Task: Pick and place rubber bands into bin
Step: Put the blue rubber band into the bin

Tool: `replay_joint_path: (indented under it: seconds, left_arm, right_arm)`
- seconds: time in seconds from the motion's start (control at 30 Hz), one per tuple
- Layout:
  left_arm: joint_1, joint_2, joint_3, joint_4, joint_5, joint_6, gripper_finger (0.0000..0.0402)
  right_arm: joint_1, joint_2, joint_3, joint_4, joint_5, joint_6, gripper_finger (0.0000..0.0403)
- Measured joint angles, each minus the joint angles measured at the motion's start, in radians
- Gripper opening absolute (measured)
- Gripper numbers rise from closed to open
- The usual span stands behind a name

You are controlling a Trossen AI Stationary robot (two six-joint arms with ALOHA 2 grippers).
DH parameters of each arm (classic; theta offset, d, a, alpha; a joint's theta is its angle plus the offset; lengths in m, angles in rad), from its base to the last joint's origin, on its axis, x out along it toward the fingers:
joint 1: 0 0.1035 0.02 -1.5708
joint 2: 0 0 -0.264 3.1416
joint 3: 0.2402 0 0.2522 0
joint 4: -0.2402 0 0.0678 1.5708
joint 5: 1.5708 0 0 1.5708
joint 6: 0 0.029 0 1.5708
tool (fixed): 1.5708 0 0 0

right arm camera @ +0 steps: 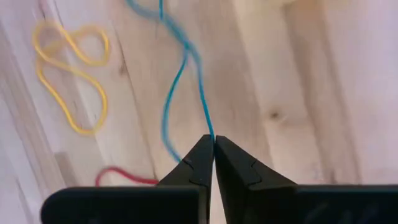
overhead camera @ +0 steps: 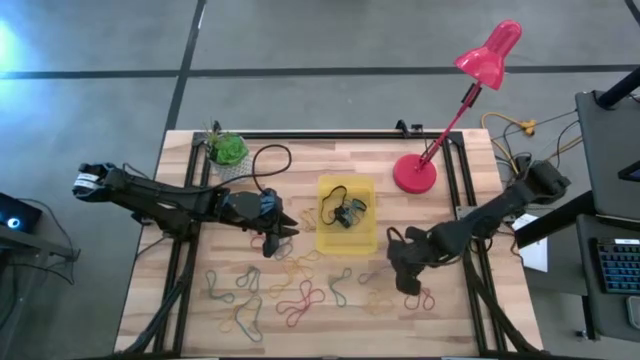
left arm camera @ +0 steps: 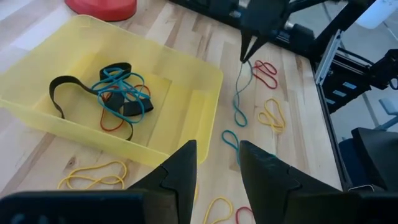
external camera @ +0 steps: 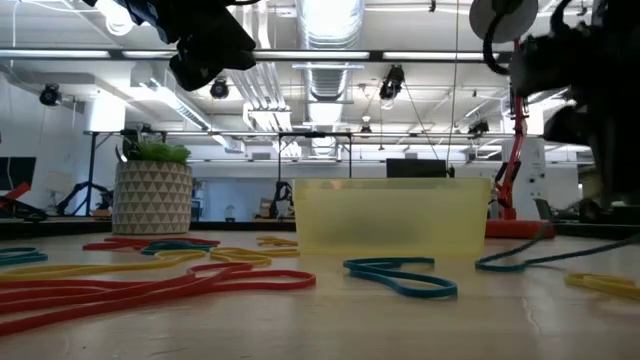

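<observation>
While pinched, blue rubber band [right arm camera: 198, 93] in right claw [right arm camera: 213, 144]

a thin blue rubber band [right arm camera: 186, 68] is pinched between the closed dark fingers of the right gripper [right arm camera: 214, 144]; a yellow rubber band [right arm camera: 71, 74] is seen beside it on pale wood.

Translucent plastic bin [left arm camera: 186, 68], wooden table [overhead camera: 470, 320]

Even, bright overhead lighting is provided by ceiling strip lights [external camera: 330, 25], with glare noted there. Soft shadows are cast on the surface [overhead camera: 330, 310]. Motion blur is observed in the right wrist view.
</observation>
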Motion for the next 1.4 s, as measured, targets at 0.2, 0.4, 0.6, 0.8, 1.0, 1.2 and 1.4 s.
replay_joint_path:
  seconds: [0.2,0.4,0.6,0.8,1.0,1.2,1.4]
  left_arm:
    - [0.0,0.0,-0.002,0.026,0.0,0.016,0.0105]
    - [0.001,0.0,-0.001,0.051,-0.017,0.026,0.0105]
    - [0.002,0.0,-0.002,0.07,-0.02,0.024,0.0105]
    - [0.002,0.0,-0.002,0.072,-0.036,0.017,0.0105]
    - [0.002,0.0,-0.002,0.112,-0.038,0.016,0.0105]
    - [0.002,0.0,0.0,0.123,-0.038,0.015,0.0105]
    - [0.002,0.0,0.0,0.122,-0.038,0.014,0.0105]
  right_arm:
    - [0.056,-0.132,0.007,-0.051,0.116,0.102,0.0008]
    - [0.093,-0.248,0.027,-0.07,0.254,0.131,0.0008]
    - [0.094,-0.302,0.09,-0.068,0.368,0.028,0.0008]
    - [0.075,-0.304,0.186,-0.068,0.492,-0.104,0.0008]
    - [0.034,-0.302,0.224,-0.18,0.496,-0.107,0.0008]
    - [0.031,-0.301,0.084,-0.171,0.411,-0.048,0.0009]
    - [0.03,-0.3,-0.091,0.054,0.349,-0.13,0.0037]
